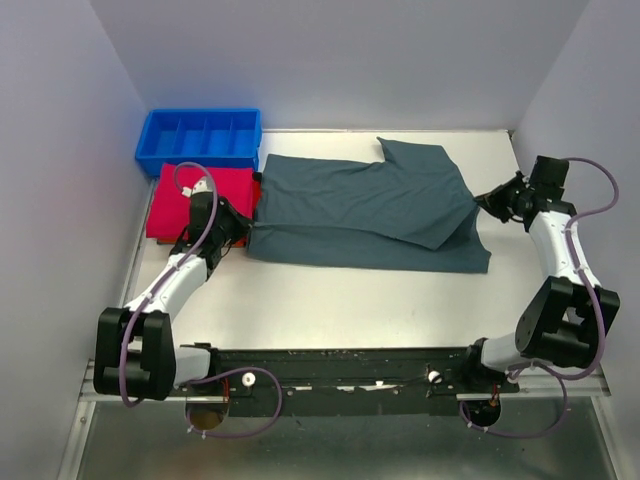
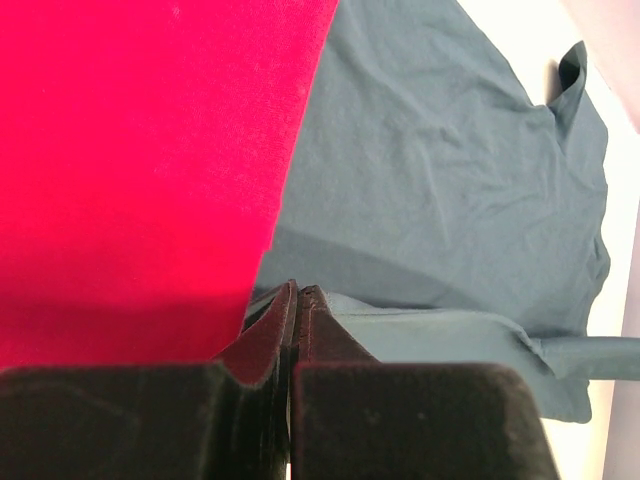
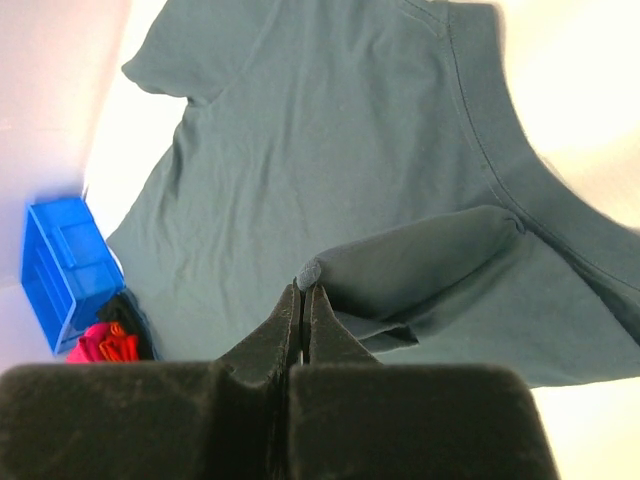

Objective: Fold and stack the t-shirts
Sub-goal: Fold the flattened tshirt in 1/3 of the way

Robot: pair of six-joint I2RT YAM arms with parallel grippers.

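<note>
Top external view shows the grey t-shirt (image 1: 360,215) lying across the middle of the counter (image 1: 330,310), with its upper right portion folded over itself. The left end effector (image 1: 243,228) is closed on the shirt's left edge. The right end effector (image 1: 483,203) is closed on the right edge, and the right wrist view shows a small nub of grey cloth pinched at its fingertips (image 3: 280,325). The red t-shirt (image 1: 168,210) lies folded at the left, touching the grey shirt's left edge.

Probable faults from this position:

1. Slip. Each grip takes only a thin bite of hem, so a fast or uneven pull is likely to strip the cloth from one side.
2. Skew. If the two arms do not travel together, the fold line will run crooked and the shirt will bunch.
3. Unfolding. The flap already laid over at the right is loose, and a high lift may let it fall open.
4. Snag. Red cloth lies just beside the left end effector, so a low sweep may drag the red t-shirt out of its fold.

Obstructions: the blue tray (image 1: 215,160) stands behind the red t-shirt, its near corner just beside the grey shirt's far left corner. The side wall (image 1: 590,90) is near the right arm and limits outward travel.
</note>
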